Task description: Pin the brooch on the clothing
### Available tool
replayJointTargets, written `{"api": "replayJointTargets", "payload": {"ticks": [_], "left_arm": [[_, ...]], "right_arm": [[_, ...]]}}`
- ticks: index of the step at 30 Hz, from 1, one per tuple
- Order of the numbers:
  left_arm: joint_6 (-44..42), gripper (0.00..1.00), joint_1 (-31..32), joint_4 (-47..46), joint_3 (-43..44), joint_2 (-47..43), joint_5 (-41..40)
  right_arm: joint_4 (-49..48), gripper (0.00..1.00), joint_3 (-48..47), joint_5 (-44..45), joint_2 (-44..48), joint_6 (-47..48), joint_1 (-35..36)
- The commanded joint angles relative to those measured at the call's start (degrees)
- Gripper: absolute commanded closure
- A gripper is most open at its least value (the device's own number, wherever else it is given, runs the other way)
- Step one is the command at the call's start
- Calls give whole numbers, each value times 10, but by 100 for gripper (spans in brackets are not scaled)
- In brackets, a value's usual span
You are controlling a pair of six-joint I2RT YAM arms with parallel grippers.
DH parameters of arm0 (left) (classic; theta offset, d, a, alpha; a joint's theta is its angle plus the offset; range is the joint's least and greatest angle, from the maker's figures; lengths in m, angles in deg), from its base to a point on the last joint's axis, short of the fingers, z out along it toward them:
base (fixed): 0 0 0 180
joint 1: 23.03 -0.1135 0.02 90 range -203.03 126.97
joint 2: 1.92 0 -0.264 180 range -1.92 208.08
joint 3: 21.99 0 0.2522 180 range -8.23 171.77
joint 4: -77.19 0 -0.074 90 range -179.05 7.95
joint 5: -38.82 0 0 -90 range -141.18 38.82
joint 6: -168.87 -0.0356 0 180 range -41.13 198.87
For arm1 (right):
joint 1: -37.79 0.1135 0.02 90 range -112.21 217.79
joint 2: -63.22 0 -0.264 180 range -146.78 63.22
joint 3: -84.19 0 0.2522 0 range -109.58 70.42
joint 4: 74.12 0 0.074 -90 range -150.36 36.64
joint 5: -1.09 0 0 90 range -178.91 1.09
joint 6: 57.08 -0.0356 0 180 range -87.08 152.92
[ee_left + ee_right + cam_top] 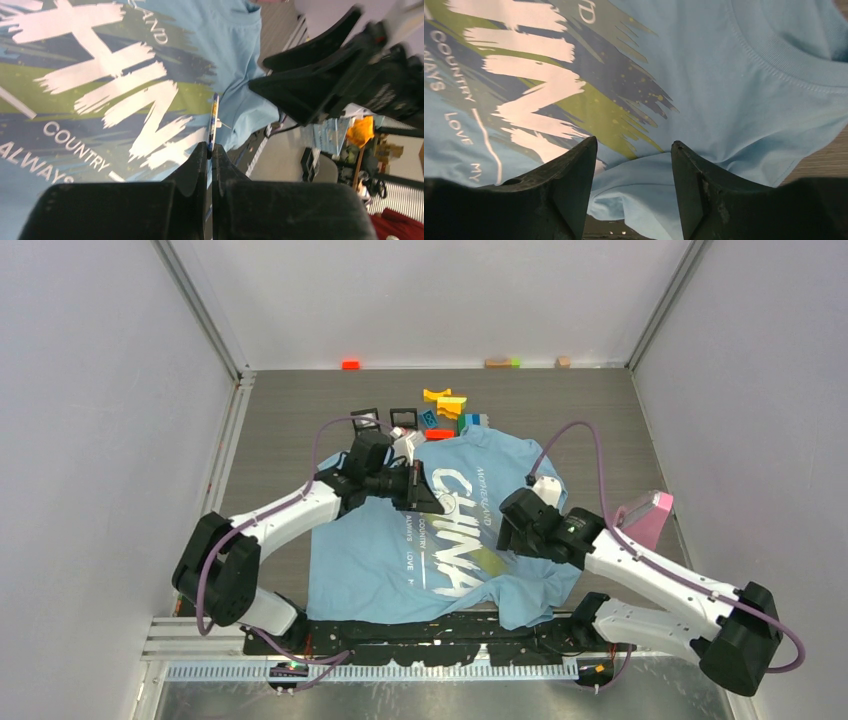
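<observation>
Two hands: left hand (210,147) pinches the brooch (214,117), jutting toward 12 o'clock over the clothing (225,30); right hand (634,144) open.

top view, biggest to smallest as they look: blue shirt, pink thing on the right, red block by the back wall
1. blue shirt
2. pink thing
3. red block; farthest from the camera, so its true size is unsure

1. From above, the brooch showed as a round disc at my left gripper's tips; my wrist camera caught it only edge-on, face unreadable.
2. My right gripper (258,75) was blurred in the left wrist view.
</observation>
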Motion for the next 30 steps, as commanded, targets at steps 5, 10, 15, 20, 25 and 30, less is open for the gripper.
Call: {"api": "replayJointTargets", "payload": {"ticks": [5, 10, 15, 20, 25, 30], "left_arm": [[74, 100, 9, -215, -26, 36, -16], [56, 100, 9, -224, -10, 59, -20], [42, 100, 10, -229, 12, 86, -27], [41, 100, 9, -234, 13, 99, -31], [35, 100, 11, -215, 46, 118, -43], [21, 100, 16, -200, 81, 143, -64]], "right_arm": [[-88, 44, 61, -30, -72, -123, 43], [-37, 46, 54, -11, -103, -215, 122], [16, 46, 40, -4, -90, -288, 169], [42, 33, 5, 34, -62, -263, 147], [15, 31, -21, 5, -65, -137, -14], [-3, 36, -57, -1, -124, -21, -111]]}}
